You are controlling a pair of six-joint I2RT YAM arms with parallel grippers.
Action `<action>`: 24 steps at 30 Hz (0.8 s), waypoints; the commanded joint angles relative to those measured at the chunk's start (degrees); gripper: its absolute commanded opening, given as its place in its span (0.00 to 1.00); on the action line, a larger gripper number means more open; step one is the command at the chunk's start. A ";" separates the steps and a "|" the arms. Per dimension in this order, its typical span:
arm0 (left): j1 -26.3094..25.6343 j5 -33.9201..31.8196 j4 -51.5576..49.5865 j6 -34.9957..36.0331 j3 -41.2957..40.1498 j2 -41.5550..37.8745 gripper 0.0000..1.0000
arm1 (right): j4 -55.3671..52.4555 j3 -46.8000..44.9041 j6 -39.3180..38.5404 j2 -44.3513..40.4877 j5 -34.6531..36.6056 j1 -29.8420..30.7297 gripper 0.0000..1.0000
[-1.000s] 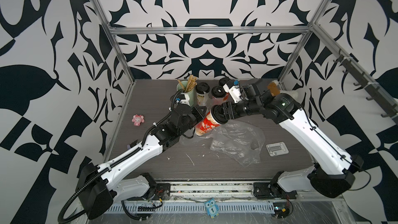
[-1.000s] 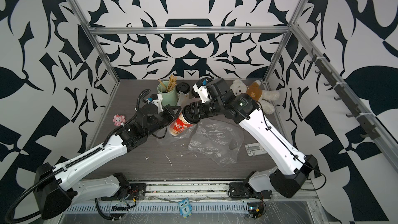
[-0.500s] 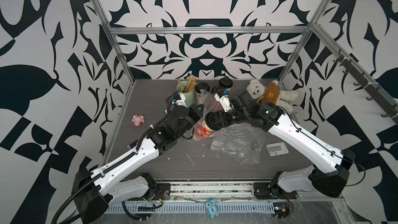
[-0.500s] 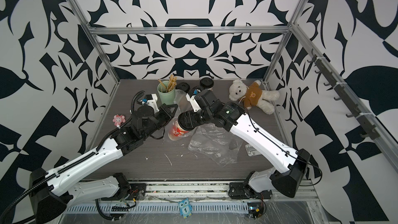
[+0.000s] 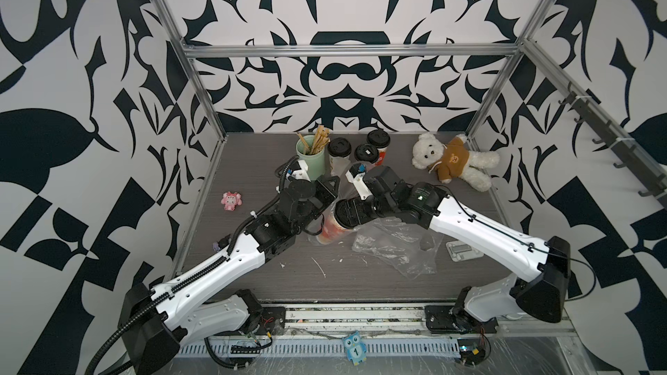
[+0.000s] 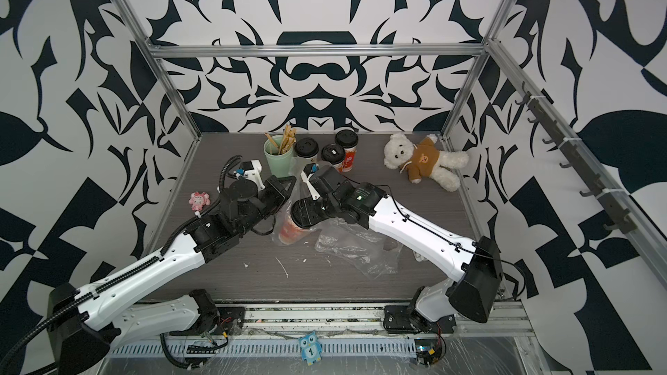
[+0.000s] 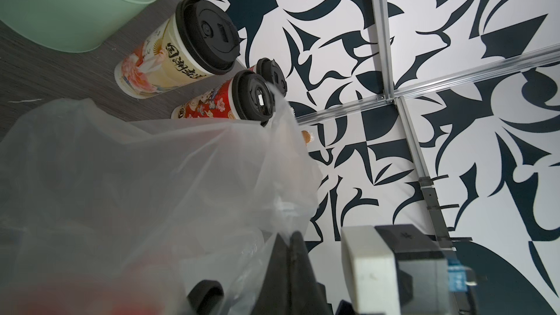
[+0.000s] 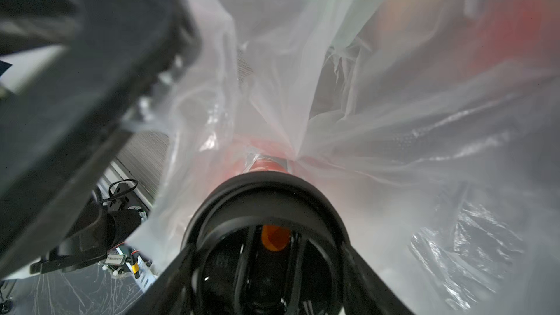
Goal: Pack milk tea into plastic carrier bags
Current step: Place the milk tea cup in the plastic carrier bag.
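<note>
**Red cup tilted partway into the held-open bag**

The right tool [image 8: 266, 246] gripped a red cup [image 5: 330, 234] across its black lid [image 8: 266, 189]. The cup leaned with its base low inside the clear bag [image 7: 151, 177] at mid-table [image 5: 252, 275]. The left tool [image 7: 289, 246] was pinched fully shut on the bag's rim, and three other cups [image 5: 365, 153] stood at the back. Held only by the lid, the leaning cup could pop free or topple on release. The thin film could also slip from the pinch.

Right pincer [image 8: 266, 245] clasps black-lidded red cup [image 8: 266, 195] amid clear bag [image 8: 394, 134].
</note>
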 commanded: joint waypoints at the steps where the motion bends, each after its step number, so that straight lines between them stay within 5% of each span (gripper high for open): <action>1: -0.13 -2.36 1.25 -1.54 -0.83 -1.95 0.00 | 7.23 -1.27 2.69 -1.00 3.05 1.01 0.37; 14: -0.13 -5.46 -0.53 -2.52 -1.90 -4.95 0.00 | 12.75 -7.64 3.81 -0.70 8.40 3.14 0.36; 24: -0.13 -9.90 -2.09 -2.17 -5.26 -9.24 0.00 | -14.68 9.46 -4.98 5.68 8.38 3.35 0.37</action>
